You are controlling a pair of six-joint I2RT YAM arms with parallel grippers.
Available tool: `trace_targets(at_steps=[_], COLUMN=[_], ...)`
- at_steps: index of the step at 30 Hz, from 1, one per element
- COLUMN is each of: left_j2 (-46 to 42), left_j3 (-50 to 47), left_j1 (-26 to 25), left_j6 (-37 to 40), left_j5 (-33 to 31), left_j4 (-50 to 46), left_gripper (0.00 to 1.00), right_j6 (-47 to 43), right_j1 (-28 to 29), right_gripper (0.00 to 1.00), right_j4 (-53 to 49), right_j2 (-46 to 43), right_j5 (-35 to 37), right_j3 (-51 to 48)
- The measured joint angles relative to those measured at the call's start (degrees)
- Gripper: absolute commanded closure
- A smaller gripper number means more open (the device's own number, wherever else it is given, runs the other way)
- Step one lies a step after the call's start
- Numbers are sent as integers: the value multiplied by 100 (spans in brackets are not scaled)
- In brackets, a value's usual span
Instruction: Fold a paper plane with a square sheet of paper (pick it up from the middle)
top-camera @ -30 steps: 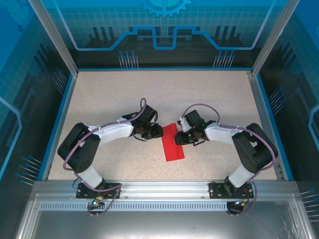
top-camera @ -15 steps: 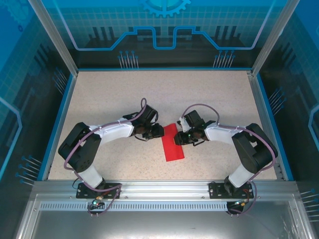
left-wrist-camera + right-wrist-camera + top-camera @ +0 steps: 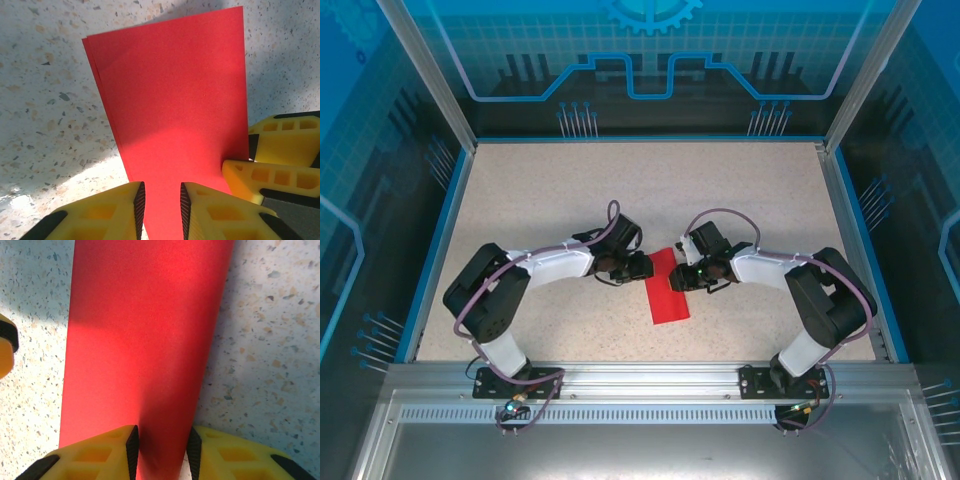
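Listing what the bench (image 3: 620, 190) carries, within its blue rim:

Item 1: sheet of paper (image 3: 667, 287), bright red, folded to a long rectangle. It lies flat at centre front, long side running far to near with a slight tilt. Doubled edges show along one long side in my left wrist view.

Item 2: left arm (image 3: 550, 262), reaching in from the left to the paper's far end. My left jaws stand narrowly apart, and the red paper fills the slot between the yellow fingers (image 3: 100, 212). I cannot tell whether they touch it.

Item 3: right arm (image 3: 760, 268), reaching in from the right to the same far end. My right jaws stand a little apart, fingers (image 3: 95, 455) either side of a red strip. I cannot tell whether they touch it.

The two sets of jaws sit close together, facing each other across the paper.
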Motion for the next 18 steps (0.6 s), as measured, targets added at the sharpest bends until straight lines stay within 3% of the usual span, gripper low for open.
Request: trace_targets(at_steps=[18], left_j2=[175], left_j3=[0], left_j1=[-90], left_j6=[-142], left_j5=[57], left_j4=[101], left_gripper=[72], right_j6=[2], right_j1=[26], right_gripper=[65], right_j4=[2], right_j2=[37], right_j5=[31], right_j3=[22])
